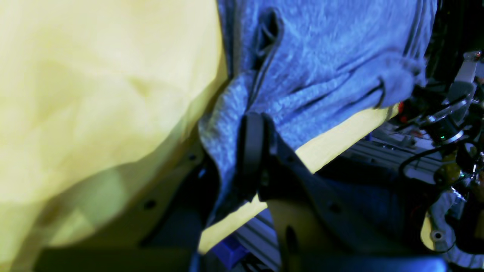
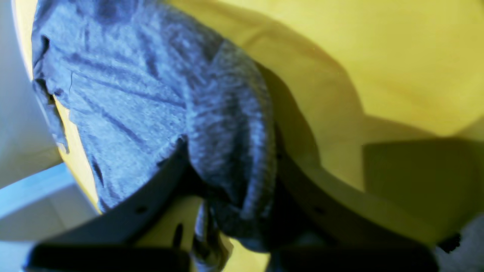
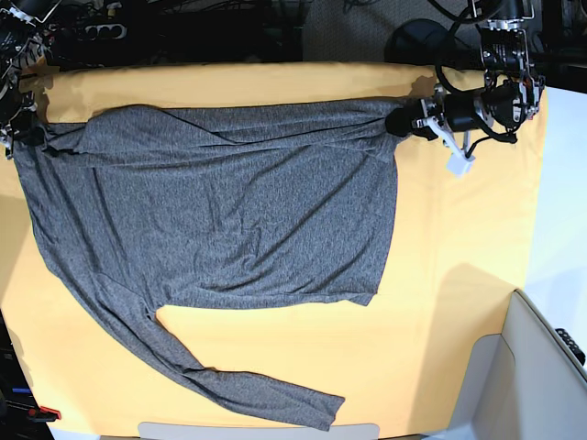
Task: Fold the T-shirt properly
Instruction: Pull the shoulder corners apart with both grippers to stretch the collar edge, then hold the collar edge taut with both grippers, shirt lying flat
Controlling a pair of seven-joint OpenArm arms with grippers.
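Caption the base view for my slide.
Both end effectors, left and right, pinch opposite top corners of the charcoal long-sleeved T-shirt spread over the yellow table cloth.

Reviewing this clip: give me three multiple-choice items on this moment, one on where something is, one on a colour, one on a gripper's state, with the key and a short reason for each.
1. Where does the free long sleeve of the T-shirt lie in the base view?
A. along the bottom of the picture
B. folded over the chest
C. hanging off the top edge

2. What colour is the table cloth under the shirt?
A. white
B. yellow
C. green

3. What is the left gripper doing?
A. open above bare cloth
B. shut on the T-shirt
C. holding a white box

Key: 1 A, the sleeve runs diagonally toward the lower edge. 2 B, yellow shows all round the grey knit. 3 B, the left wrist view shows grey fabric pinched between its jaws; the right gripper likewise pinches a bunch of the shirt.
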